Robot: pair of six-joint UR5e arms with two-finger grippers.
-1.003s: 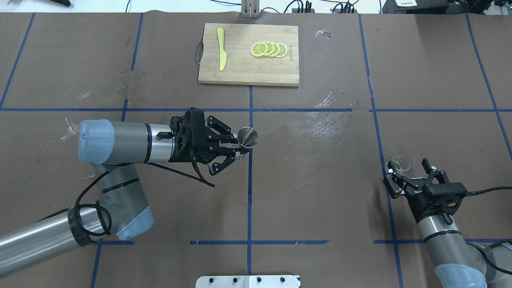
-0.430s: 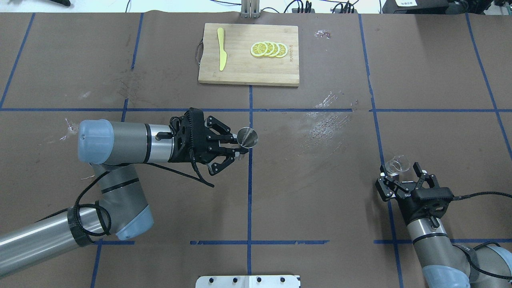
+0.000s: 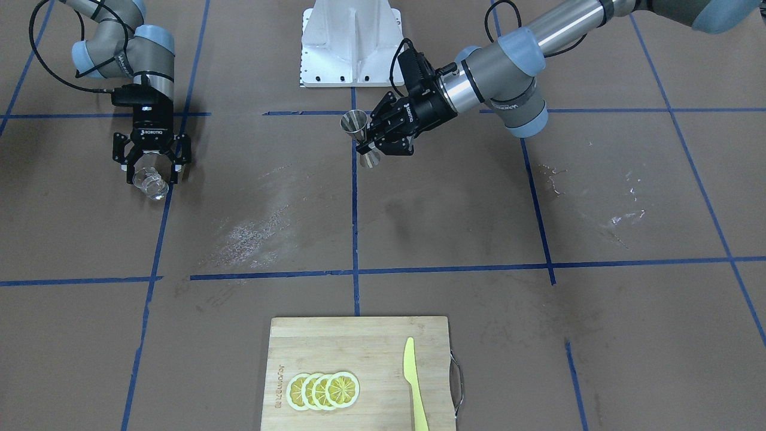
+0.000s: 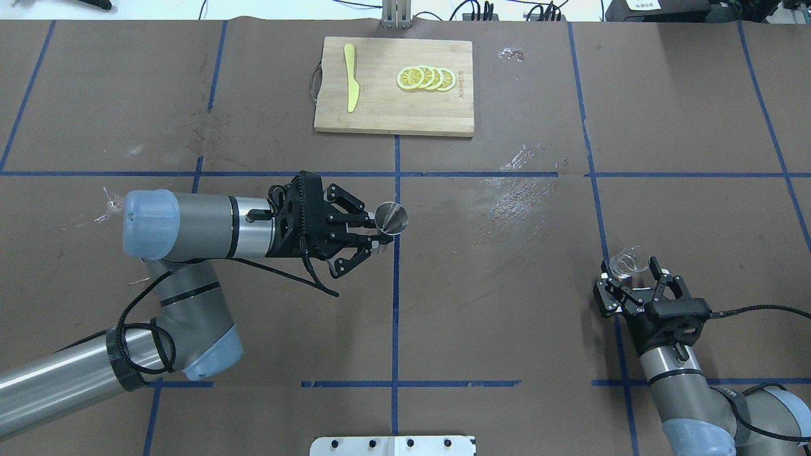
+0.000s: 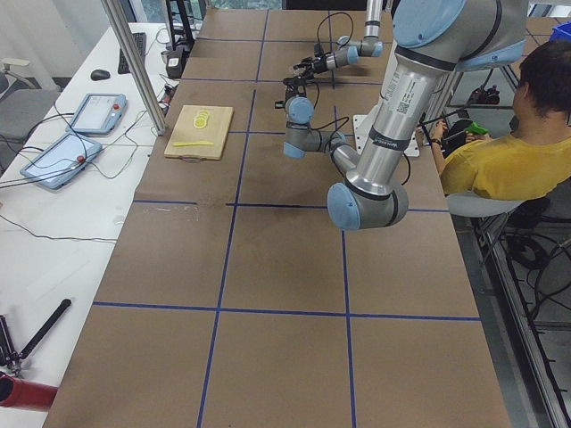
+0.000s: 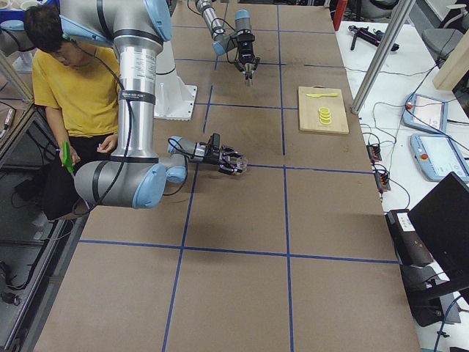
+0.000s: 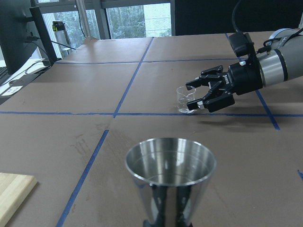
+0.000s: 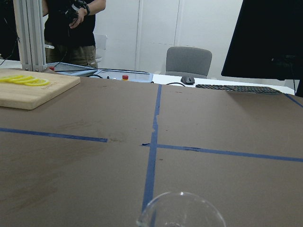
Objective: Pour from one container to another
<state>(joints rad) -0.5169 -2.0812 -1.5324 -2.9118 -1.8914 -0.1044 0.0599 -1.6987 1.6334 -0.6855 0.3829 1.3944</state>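
My left gripper [image 4: 375,235] is shut on the narrow waist of the silver jigger [image 4: 391,218], holding it upright above the table near the centre line. The front-facing view shows the jigger [image 3: 361,136] clear of the surface, and its empty bowl [image 7: 170,172] shows at the lower middle of the left wrist view. The clear glass tumbler [image 4: 627,260] stands on the table at the right. My right gripper [image 4: 632,273] is open, with a fingertip on either side of the tumbler's near part [image 3: 151,184]. Only the tumbler's rim [image 8: 180,208] shows in the right wrist view.
At the far middle lies a wooden cutting board [image 4: 380,111] with lemon slices [image 4: 426,78] and a yellow knife [image 4: 350,77]. A white base plate [image 4: 393,445] sits at the near edge. A person in a yellow shirt [image 5: 500,160] sits beside the table.
My right gripper has moved down, so that its open fingers now straddle the tumbler. The left arm and jigger have not moved.
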